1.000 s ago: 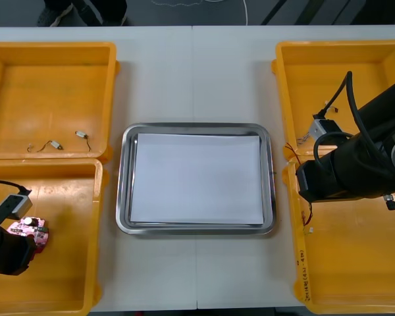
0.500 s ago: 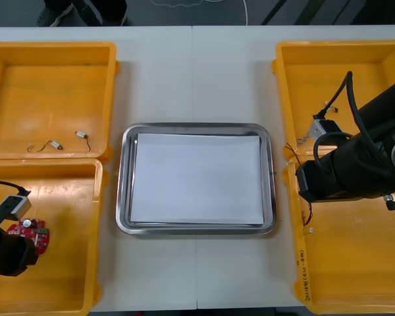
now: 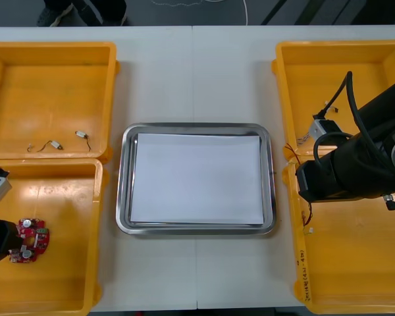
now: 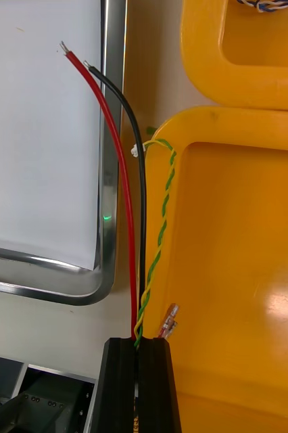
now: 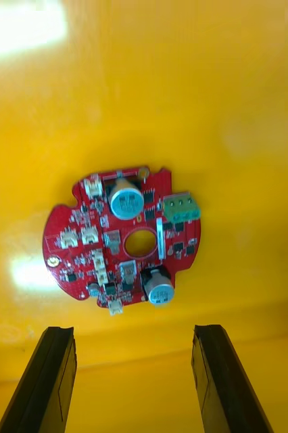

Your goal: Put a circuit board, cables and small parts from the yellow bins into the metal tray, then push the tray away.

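The left gripper (image 5: 132, 330) has drawn back toward the bench's (image 3: 197, 72) left edge over the past second, uncovering the round red circuit board (image 5: 124, 240). The board now lies flat on the floor of the near-left yellow bin (image 3: 66, 276), just ahead of the gripper and touching neither finger. The fingers stand wide apart with nothing between them, as the gripper has just opened and is backing away from the board. The right gripper (image 4: 138, 344) has not moved; it is closed tight on a bundle of cables (image 4: 138, 318) whose bare ends reach ahead of it over the metal tray (image 3: 121, 191). The tray, white inside, holds nothing so far.
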Controlling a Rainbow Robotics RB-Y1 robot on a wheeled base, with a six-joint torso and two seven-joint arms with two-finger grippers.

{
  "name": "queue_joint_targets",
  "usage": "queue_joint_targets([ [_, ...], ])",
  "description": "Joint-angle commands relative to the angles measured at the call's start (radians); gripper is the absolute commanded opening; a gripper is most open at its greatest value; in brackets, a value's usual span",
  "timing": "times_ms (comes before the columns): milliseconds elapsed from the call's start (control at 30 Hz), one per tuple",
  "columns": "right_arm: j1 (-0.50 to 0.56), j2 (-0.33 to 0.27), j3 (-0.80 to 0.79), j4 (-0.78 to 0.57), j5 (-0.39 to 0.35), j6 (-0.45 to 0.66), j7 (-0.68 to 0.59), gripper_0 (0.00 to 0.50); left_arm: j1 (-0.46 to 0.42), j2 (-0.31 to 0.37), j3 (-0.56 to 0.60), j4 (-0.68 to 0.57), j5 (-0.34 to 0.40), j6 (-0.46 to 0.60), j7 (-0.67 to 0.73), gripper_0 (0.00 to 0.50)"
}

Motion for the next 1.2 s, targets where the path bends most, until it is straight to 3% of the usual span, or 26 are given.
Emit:
queue_joint_targets([
  [33,-0.015,0.012,0.009,-0.006,-0.007,-0.002,-0.032,0.0,-0.049,0.035,0.021,-0.045,0.012,0.01,0.17,0.5],
  [467,-0.013,0.012,0.009,-0.006,-0.006,-0.002,-0.032,0.0,-0.093,0.035,-0.056,-0.045,-0.038,0.01,0.694,0.5],
  [700,-0.013,0.014,0.009,-0.006,-0.002,0.001,-0.032,0.0,-0.113,0.009,-0.112,-0.045,-0.141,0.01,0.989,0.5],
  [1000,-0.013,0.014,0.009,-0.006,0.005,0.01,-0.032,0.0,-0.113,-0.055,-0.112,-0.045,-0.183,0.01,1.179,0.5],
  [1200,-0.013,0.012,0.009,-0.006,0.007,0.01,-0.032,0.0,-0.115,-0.069,-0.142,-0.036,-0.21,0.002,1.199,0.5],
])
